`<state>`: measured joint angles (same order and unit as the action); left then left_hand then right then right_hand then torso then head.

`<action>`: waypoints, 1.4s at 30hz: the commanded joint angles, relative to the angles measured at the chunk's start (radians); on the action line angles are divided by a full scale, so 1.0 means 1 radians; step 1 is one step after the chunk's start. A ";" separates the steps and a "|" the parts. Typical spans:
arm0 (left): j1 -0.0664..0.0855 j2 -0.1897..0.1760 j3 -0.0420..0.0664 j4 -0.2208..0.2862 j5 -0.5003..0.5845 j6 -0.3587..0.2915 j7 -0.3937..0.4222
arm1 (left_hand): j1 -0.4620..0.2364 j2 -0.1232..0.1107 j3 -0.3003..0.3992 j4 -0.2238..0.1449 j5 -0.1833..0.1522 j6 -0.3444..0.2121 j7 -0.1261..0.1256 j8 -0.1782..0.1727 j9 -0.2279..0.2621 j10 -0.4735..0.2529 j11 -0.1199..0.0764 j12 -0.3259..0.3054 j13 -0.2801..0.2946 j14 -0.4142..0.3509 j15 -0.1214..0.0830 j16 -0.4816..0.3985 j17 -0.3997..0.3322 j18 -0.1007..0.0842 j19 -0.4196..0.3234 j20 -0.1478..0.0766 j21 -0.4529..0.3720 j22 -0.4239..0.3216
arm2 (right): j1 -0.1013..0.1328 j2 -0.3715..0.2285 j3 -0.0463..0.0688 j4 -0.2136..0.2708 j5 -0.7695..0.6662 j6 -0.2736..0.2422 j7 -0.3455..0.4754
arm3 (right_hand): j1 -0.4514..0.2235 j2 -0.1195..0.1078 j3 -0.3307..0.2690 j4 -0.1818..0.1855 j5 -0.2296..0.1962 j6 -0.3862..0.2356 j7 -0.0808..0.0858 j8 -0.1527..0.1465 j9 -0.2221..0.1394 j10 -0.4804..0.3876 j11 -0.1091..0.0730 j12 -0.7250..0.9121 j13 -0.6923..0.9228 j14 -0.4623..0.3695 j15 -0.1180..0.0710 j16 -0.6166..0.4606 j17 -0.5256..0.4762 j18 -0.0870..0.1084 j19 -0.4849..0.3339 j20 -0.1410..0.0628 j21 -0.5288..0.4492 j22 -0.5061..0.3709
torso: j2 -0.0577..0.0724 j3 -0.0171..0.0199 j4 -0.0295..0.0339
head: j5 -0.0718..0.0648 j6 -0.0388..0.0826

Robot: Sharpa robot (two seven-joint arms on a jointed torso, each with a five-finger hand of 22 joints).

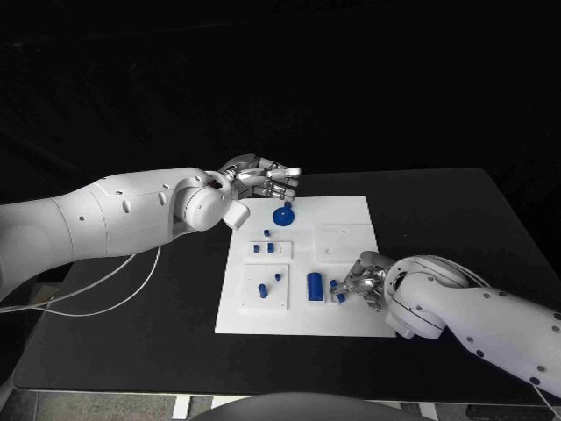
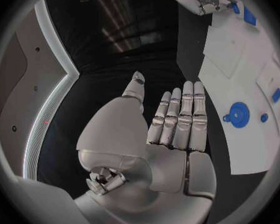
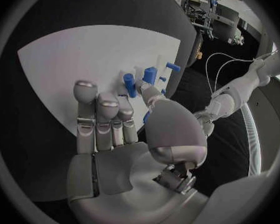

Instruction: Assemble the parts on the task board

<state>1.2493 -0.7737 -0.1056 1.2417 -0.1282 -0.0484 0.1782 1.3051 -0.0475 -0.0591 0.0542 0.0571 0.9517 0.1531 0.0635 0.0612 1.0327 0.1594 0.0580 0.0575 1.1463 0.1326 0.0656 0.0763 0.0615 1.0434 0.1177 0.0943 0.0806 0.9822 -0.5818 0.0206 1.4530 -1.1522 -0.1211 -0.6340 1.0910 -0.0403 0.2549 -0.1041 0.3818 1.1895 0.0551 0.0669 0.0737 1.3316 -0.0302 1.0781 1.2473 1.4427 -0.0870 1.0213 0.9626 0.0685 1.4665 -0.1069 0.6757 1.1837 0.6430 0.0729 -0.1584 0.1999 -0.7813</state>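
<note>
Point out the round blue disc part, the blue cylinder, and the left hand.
round blue disc part [image 1: 283,215]: head view, centre of the disc.
blue cylinder [image 1: 315,286]: head view, middle of its body.
left hand [image 2: 171,134]: left wrist view, base of the straight fingers.

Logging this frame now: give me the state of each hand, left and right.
Left hand: open, fingers straight, holding nothing, above the board's far edge.
Right hand: pinching a small blue part over the white board.
</note>
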 commanded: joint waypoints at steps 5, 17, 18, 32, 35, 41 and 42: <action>0.001 0.006 0.001 -0.002 -0.006 0.027 -0.006 | 0.001 -0.009 0.007 0.010 0.002 -0.004 -0.001 -0.001 0.000 -0.007 -0.001 0.003 0.001 -0.006 0.001 -0.003 0.001 0.003 -0.007 0.003 -0.004 -0.001 | -0.003 0.010 -0.002 -0.012 -0.023 0.039 -0.002 | -0.003 0.002 -0.025 0.040 -0.020 0.004 -0.002 -0.004 -0.004 -0.005 -0.005 -0.005 -0.003 0.004 -0.005 -0.007 0.000 0.010 0.048 -0.007 -0.005 -0.003 | 0.001 0.0000 0.0002 | -0.003 -0.001; 0.001 0.008 0.001 -0.007 -0.007 0.027 -0.008 | 0.002 -0.010 0.008 0.012 0.002 -0.007 0.001 -0.001 -0.001 -0.007 -0.001 0.004 0.001 -0.006 0.001 -0.003 0.001 0.003 -0.007 0.003 -0.004 -0.001 | -0.003 0.011 -0.002 -0.001 -0.018 0.049 0.015 | -0.028 -0.017 -0.136 0.150 -0.129 0.003 0.000 -0.004 -0.003 -0.004 -0.001 -0.007 -0.007 0.004 -0.003 -0.010 -0.001 0.012 0.047 -0.005 -0.006 -0.003 | 0.000 0.0004 0.0004 | -0.002 -0.003; 0.001 0.008 0.001 -0.007 -0.007 0.027 -0.008 | 0.002 -0.010 0.008 0.012 0.002 -0.007 0.001 -0.001 -0.001 -0.007 -0.001 0.004 0.001 -0.006 0.001 -0.003 0.001 0.003 -0.007 0.003 -0.004 -0.001 | -0.003 0.010 -0.002 0.002 -0.017 0.050 0.016 | -0.027 -0.024 -0.137 0.164 -0.147 0.003 0.000 -0.003 -0.003 -0.005 -0.001 -0.008 -0.007 0.004 -0.003 -0.010 -0.001 0.012 0.047 -0.005 -0.005 -0.002 | -0.001 0.0005 0.0006 | -0.002 -0.004; 0.001 0.006 0.001 -0.008 -0.007 0.028 -0.011 | 0.002 -0.012 0.008 0.015 0.002 -0.017 0.004 -0.002 -0.001 -0.008 -0.001 0.003 0.001 -0.006 0.002 -0.003 0.001 0.003 -0.007 0.003 -0.005 -0.001 | -0.003 -0.015 -0.002 0.031 -0.021 0.041 0.017 | -0.022 -0.026 -0.157 0.230 -0.149 0.004 0.000 -0.003 -0.002 -0.005 -0.001 -0.009 -0.009 0.004 -0.004 -0.011 0.000 0.013 0.048 -0.006 -0.006 -0.002 | 0.000 0.0013 -0.0005 | 0.001 -0.007; 0.001 0.006 0.001 -0.008 -0.007 0.027 -0.011 | 0.002 -0.013 0.009 0.016 0.002 -0.023 0.005 -0.002 -0.001 -0.008 -0.001 0.004 0.001 -0.006 0.002 -0.003 0.001 0.003 -0.007 0.003 -0.005 -0.001 | -0.003 -0.022 -0.002 0.037 -0.022 0.041 0.015 | -0.023 -0.023 -0.158 0.230 -0.144 0.004 0.000 -0.003 -0.002 -0.004 -0.001 -0.008 -0.009 0.004 -0.003 -0.012 0.000 0.013 0.048 -0.006 -0.007 -0.003 | 0.000 0.0012 -0.0008 | 0.002 -0.007; 0.001 0.006 0.001 -0.009 -0.007 0.028 -0.011 | 0.002 -0.013 0.009 0.017 0.002 -0.025 0.005 -0.002 -0.001 -0.008 -0.001 0.004 0.001 -0.006 0.002 -0.003 0.001 0.003 -0.007 0.003 -0.005 -0.001 | -0.003 -0.035 -0.002 0.047 -0.028 0.041 0.012 | -0.030 -0.008 -0.169 0.212 -0.132 0.005 0.000 -0.004 -0.002 -0.005 -0.002 -0.011 -0.011 0.004 -0.004 -0.013 -0.001 0.013 0.048 -0.006 -0.007 -0.004 | 0.000 0.0008 -0.0014 | 0.003 -0.009; 0.001 0.006 0.001 -0.009 -0.007 0.028 -0.011 | 0.002 -0.013 0.009 0.017 0.002 -0.025 0.005 -0.002 -0.001 -0.008 -0.001 0.004 0.001 -0.006 0.002 -0.003 0.001 0.003 -0.007 0.003 -0.005 -0.001 | -0.003 -0.037 -0.002 0.048 -0.028 0.041 0.012 | -0.030 -0.008 -0.168 0.212 -0.131 0.005 -0.001 -0.004 -0.002 -0.005 -0.002 -0.011 -0.011 0.004 -0.004 -0.013 -0.001 0.013 0.048 -0.006 -0.008 -0.004 | 0.000 0.0008 -0.0014 | 0.003 -0.009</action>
<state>1.2492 -0.7689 -0.1056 1.2316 -0.1336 -0.0355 0.1631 1.3091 -0.0513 -0.0503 0.0631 0.0572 0.9321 0.1586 0.0635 0.0612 1.0328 0.1594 0.0580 0.0575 1.1464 0.1325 0.0656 0.0763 0.0616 1.0398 0.1213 0.0943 0.0806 0.9802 -0.6163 0.0186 1.4972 -1.1684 -0.0959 -0.6271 1.0602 -0.0561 0.0886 0.1090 0.2479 1.1947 0.0545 0.0607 0.0728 1.3270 -0.0340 1.0707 1.2369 1.4428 -0.0870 1.0146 0.9628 0.0685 1.4665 -0.1069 0.6717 1.1807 0.6428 0.0740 -0.1596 0.2029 -0.7896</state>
